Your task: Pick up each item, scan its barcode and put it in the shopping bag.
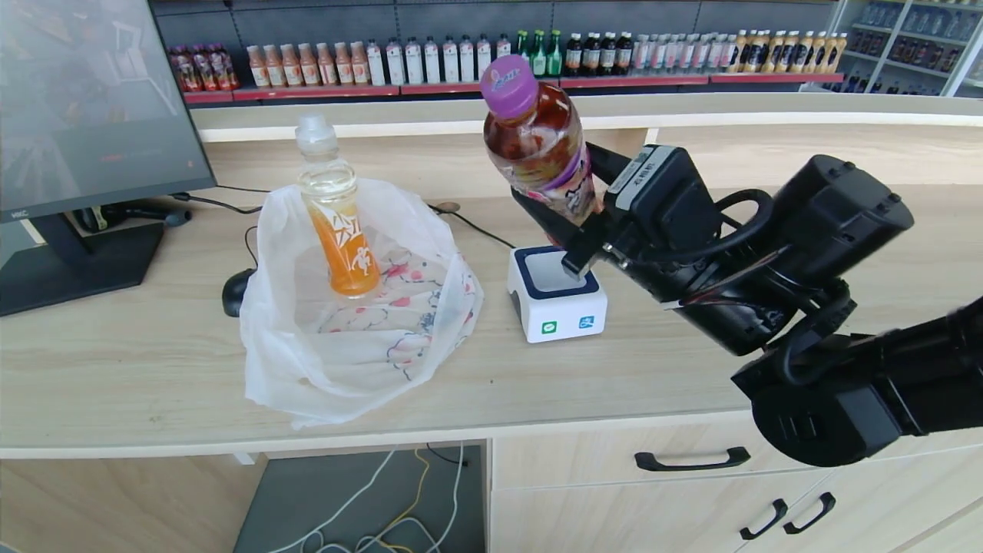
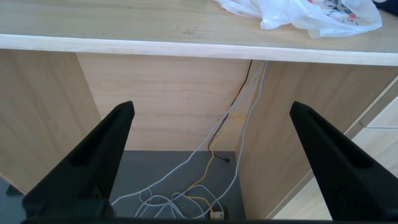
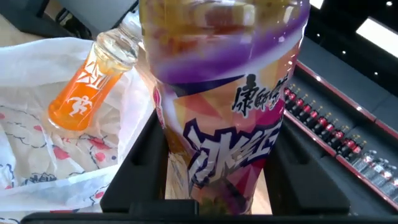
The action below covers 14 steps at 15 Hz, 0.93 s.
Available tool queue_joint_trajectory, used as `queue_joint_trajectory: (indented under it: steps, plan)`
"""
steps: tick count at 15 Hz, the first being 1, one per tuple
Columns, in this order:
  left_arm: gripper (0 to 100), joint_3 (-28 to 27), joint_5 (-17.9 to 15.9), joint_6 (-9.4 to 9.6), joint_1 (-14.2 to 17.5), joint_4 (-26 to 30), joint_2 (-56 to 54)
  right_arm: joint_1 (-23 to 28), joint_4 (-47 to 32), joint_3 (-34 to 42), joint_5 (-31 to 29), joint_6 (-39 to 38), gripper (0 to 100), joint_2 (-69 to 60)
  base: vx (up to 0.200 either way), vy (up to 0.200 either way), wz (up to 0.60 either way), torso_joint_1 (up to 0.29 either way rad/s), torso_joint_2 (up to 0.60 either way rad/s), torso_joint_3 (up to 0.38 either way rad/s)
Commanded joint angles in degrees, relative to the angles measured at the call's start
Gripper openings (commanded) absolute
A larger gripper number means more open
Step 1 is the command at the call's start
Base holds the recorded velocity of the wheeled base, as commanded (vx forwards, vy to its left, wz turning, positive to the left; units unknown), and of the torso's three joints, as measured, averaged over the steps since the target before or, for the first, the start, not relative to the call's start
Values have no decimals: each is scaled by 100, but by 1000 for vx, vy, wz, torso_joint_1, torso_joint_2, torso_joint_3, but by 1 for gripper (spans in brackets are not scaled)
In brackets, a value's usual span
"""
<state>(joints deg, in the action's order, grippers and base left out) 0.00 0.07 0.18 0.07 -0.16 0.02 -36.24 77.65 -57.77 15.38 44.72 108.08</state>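
Shop counter [image 1: 115, 361] up front, shelves of drinks [image 1: 461, 57] running along behind. The right gripper [image 1: 561, 203] is clamping the purple-capped bottle [image 1: 537, 142] low on its label and holding it tilted above the white scanner [image 1: 554, 296]. My read: it's presenting the barcode, so it should be turning the code toward the scanner window and gripping firmly. To the left, the shopping bag [image 1: 322, 346] is lying open with the orange bottle [image 1: 338, 223] standing mid-bag, crowding the drop. The left gripper [image 2: 211, 109] is held spread wide and empty in front of the counter, near table-top height.

wooden counter [image 1: 115, 361] | on it: shopping bag [image 1: 430, 322], scanner [image 1: 557, 307], monitor [image 1: 92, 100], mouse [image 1: 234, 292]
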Motion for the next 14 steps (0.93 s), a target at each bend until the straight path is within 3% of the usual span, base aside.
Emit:
queue_joint_trajectory:
  steps: [1, 8, 14]
  plan:
    - [100, 0, -7, -1, 1, -2, -2, 126, 13, 3, 378, 143, 0, 152, 0, 0, 0, 0, 0, 0]
    - [100, 0, 1, -1, 1, -2, -2, 469, 39, -6, 1599, 679, 0, 424, 0, 0, 0, 0, 0, 0]
    - [100, 0, -7, -1, 1, -2, -2, 627, 39, -76, 2127, 1013, 0, 609, 0, 0, 0, 0, 0, 0]
